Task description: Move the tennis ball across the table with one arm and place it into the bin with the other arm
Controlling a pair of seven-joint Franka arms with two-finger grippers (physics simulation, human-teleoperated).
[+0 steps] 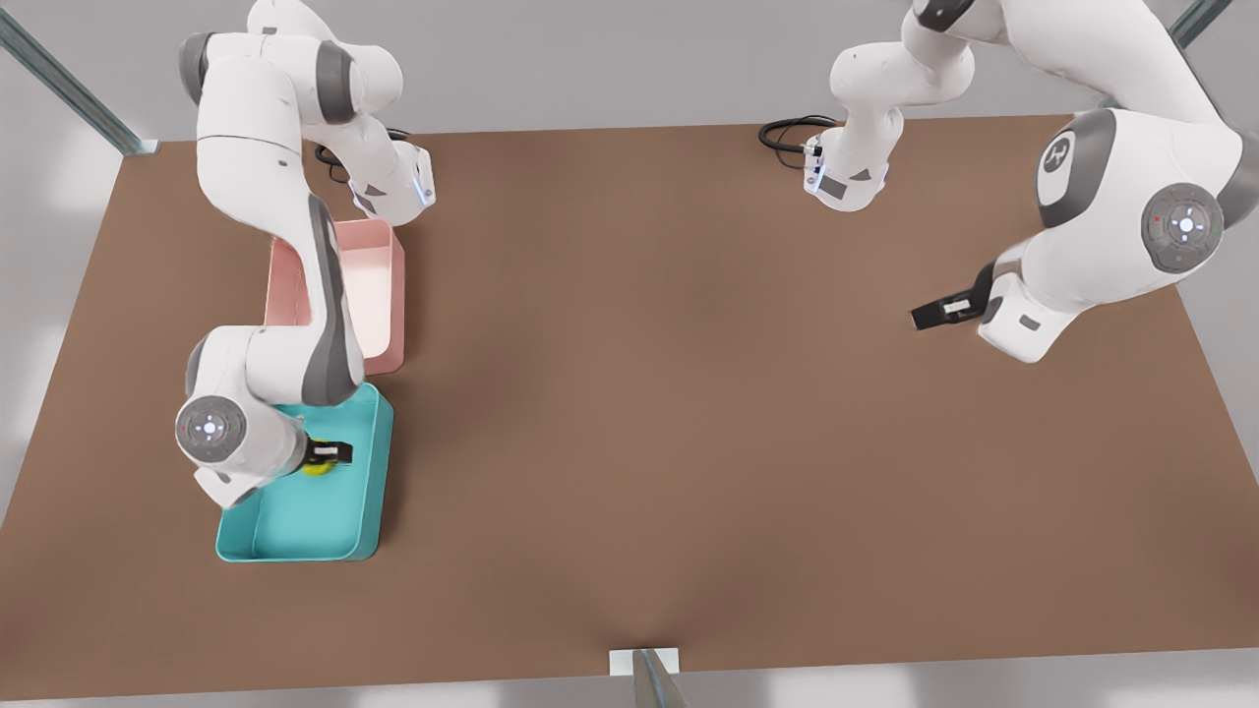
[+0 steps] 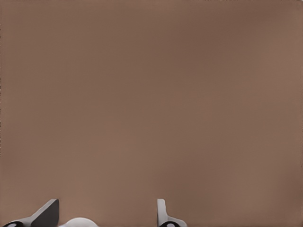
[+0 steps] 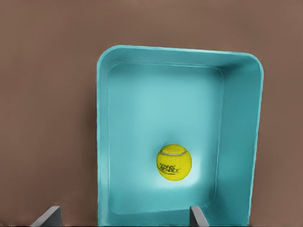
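Right claw open above tennis ball | ball in bin | left claw open

A simulated robot lab: bare brown table, metal frame struts.

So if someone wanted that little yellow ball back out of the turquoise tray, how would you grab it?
From straight above, pinching the tennis ball across its widest middle. It is round, so any pair of opposite sides works, and the bin walls block a sideways approach. The right tool hangs open above it.
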